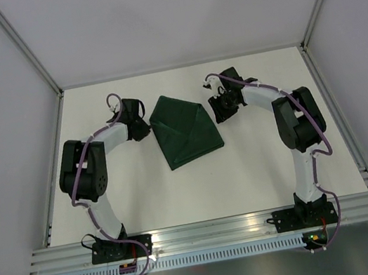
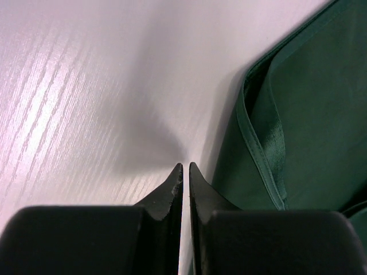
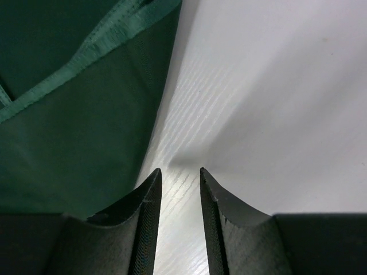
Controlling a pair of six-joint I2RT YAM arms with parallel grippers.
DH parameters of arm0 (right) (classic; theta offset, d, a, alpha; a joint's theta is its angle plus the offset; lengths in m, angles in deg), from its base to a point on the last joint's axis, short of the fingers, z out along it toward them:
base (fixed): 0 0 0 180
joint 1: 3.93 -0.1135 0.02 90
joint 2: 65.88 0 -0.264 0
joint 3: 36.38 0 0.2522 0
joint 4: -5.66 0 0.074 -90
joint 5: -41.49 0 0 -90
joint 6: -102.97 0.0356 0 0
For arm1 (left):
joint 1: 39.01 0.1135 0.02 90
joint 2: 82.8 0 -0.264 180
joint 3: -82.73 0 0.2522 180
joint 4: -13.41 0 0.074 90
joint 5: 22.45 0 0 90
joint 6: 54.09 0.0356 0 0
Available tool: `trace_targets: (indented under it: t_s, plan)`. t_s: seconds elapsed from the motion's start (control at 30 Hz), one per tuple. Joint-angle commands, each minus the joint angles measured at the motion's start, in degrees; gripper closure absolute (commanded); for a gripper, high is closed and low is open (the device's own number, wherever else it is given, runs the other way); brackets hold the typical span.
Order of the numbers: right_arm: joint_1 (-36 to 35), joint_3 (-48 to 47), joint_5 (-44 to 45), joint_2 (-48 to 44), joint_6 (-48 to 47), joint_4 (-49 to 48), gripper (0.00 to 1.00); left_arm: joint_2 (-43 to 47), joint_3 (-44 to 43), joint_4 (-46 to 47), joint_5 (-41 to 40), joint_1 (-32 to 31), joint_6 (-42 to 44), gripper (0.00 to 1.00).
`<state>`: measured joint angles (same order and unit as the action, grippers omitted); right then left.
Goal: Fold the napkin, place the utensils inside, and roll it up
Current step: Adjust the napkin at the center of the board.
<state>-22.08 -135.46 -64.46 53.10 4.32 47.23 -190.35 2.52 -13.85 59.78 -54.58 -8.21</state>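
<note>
Left gripper [image 2: 184, 167] together and empty, right gripper [image 3: 180, 172] apart, flanking napkin [image 1: 186, 131]: aiming for pinching opposite edges evenly before folding.

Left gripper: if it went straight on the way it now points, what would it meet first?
Probably the bare table, beside the hemmed edge of the napkin. The nearly closed tips of the left gripper aim at white tabletop, with the cloth to one side, though depth is unclear.
</note>
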Motion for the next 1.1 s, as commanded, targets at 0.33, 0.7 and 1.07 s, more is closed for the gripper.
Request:
trace_targets:
  t_s: [0.33, 0.7, 1.07]
  plan:
    - [-0.5, 10.1, 2.2, -7.1, -3.0, -1.4, 0.62, -6.6, -8.6, -1.7, 2.7, 0.4, 2.5, 0.88]
    - [-2.0, 14.4, -1.4, -11.2, -4.9, -0.2, 0.63, -10.6, -13.5, -2.0, 7.2, -0.7, 5.0, 0.87]
    - [-5.2, 16.3, -2.1, -14.5, -5.6, 1.9, 0.63, -14.4, -17.7, -3.3, 9.8, -1.7, 6.1, 0.86]
